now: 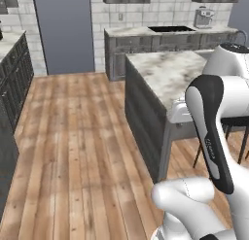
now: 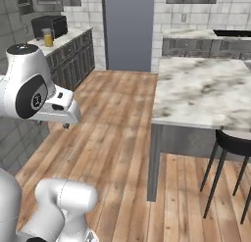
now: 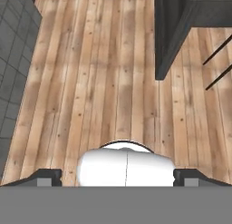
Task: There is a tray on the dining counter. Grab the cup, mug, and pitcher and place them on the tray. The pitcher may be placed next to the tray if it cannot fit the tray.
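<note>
gripper: jaws wide apart, holding nothing, pointing down at the wood floor
pitcher: far-left worktop, beside the black appliance, well apart from gripper
island: near end bare

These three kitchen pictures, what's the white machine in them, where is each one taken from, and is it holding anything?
The white machine is a robot arm on a driving base in a rendered kitchen. Two cameras ride behind it, left and right, looking forward over the wooden floor at the marble dining counter with black stools. The third camera sits on the hand, looking down at the floor; the tool has its two dark tips far apart, open, holding nothing. On the far worktop stands a glass pitcher of orange liquid.
</note>
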